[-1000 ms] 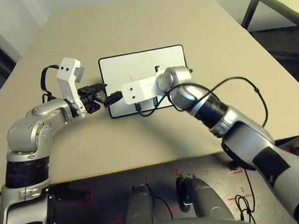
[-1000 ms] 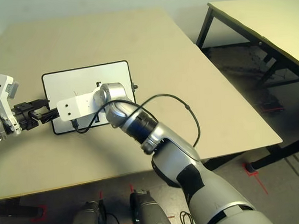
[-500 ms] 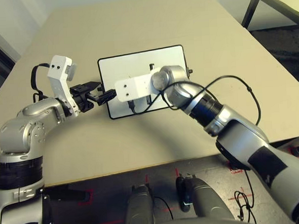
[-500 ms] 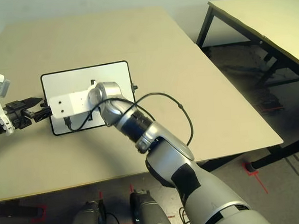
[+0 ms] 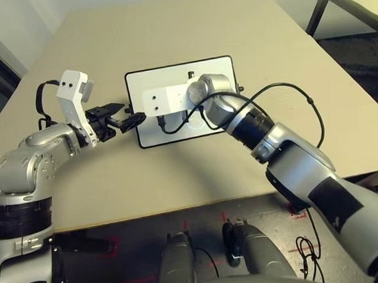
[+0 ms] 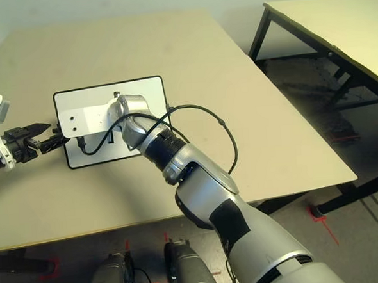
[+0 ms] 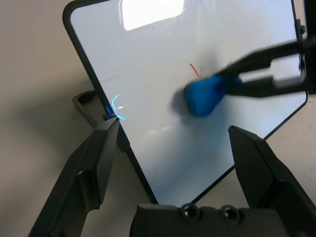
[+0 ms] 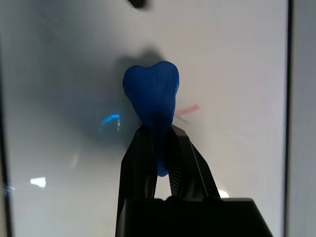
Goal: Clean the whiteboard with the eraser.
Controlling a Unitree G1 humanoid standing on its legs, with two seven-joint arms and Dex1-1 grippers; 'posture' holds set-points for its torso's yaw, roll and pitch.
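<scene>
The whiteboard (image 5: 205, 70) lies flat on the tan table, white with a thin black frame. A short reddish mark (image 7: 194, 70) is on it. My right gripper (image 8: 159, 143) is shut on the blue eraser (image 8: 151, 94), which is held above the board near the mark (image 8: 186, 108). The eraser (image 7: 206, 94) also shows in the left wrist view, held in the right gripper's black fingers (image 7: 266, 55). My left gripper (image 5: 127, 119) hovers open at the board's left edge, its fingers (image 7: 106, 143) apart over the frame and a small black knob.
The tan table (image 5: 169, 27) stretches wide behind and to both sides of the board. A black cable (image 5: 296, 103) loops off my right forearm above the table. A second table (image 6: 336, 23) stands at the far right across a gap of floor.
My right arm has moved the eraser over the board, away from me and slightly left. The left gripper has drawn back a little to the left and stays open at the board's edge.
</scene>
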